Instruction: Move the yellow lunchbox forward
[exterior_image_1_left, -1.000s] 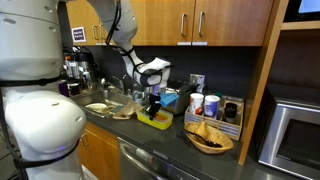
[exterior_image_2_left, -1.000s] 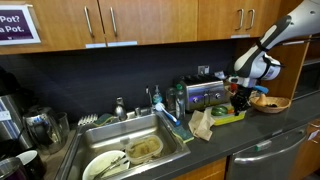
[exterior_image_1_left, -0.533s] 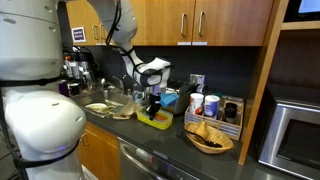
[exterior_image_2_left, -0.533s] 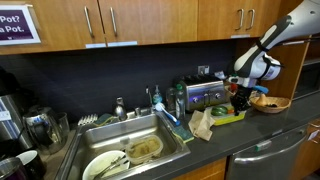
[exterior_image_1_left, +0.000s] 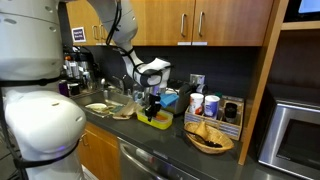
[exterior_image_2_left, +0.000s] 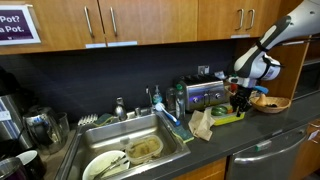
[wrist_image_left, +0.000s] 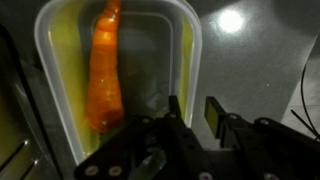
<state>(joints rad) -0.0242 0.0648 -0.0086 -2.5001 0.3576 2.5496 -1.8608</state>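
Observation:
The yellow lunchbox (exterior_image_1_left: 156, 120) sits on the dark counter between the sink and the basket; it also shows in an exterior view (exterior_image_2_left: 226, 115). In the wrist view its translucent rim (wrist_image_left: 190, 40) frames an orange carrot-like item (wrist_image_left: 105, 70). My gripper (wrist_image_left: 194, 112) points down over the box's right wall, one finger inside and one outside, with a narrow gap still showing. It shows just above the box in both exterior views (exterior_image_1_left: 152, 107) (exterior_image_2_left: 238, 103).
A light tan wicker basket stands beside the box. A toaster (exterior_image_2_left: 205, 94) is behind it, a crumpled brown bag (exterior_image_2_left: 202, 124) next to it. The sink (exterior_image_2_left: 130, 150) holds dishes. Cups (exterior_image_1_left: 197, 104) and a microwave (exterior_image_1_left: 295, 130) are nearby.

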